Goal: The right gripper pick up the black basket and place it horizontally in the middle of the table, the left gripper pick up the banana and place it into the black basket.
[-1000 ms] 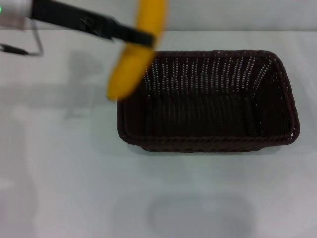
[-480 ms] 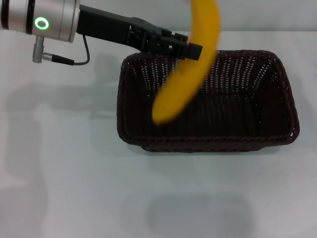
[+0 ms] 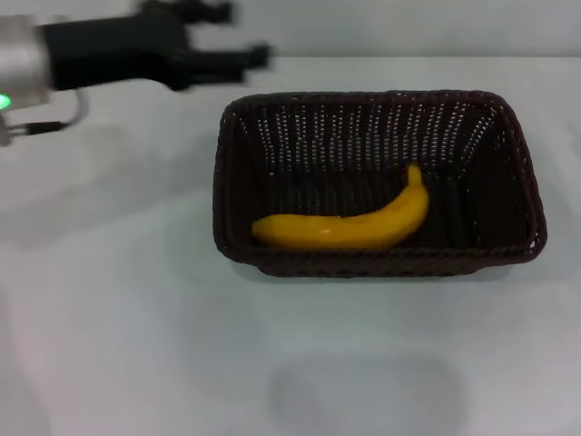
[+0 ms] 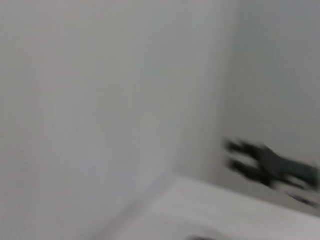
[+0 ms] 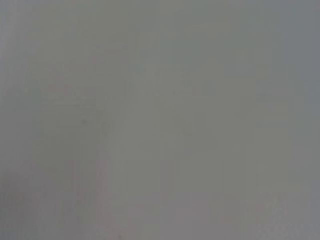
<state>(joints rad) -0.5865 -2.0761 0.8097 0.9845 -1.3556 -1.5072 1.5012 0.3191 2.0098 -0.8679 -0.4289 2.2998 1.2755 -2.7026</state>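
On the white table (image 3: 118,309), the banana (image 3: 349,225), gripped above a moment ago, is now lying inside the black basket (image 3: 522,182) while the left gripper (image 3: 238,34), fingers apart and empty, is pulling away, suggesting the task is essentially finished.

Robot test bench, lab-type setting.
We are looking at a plain white table (image 3: 136,318) backed by a bare grey wall (image 3: 408,27); a lone wicker basket (image 3: 517,182) holding a plastic-looking banana (image 3: 345,227) is sitting there as a staged prop.
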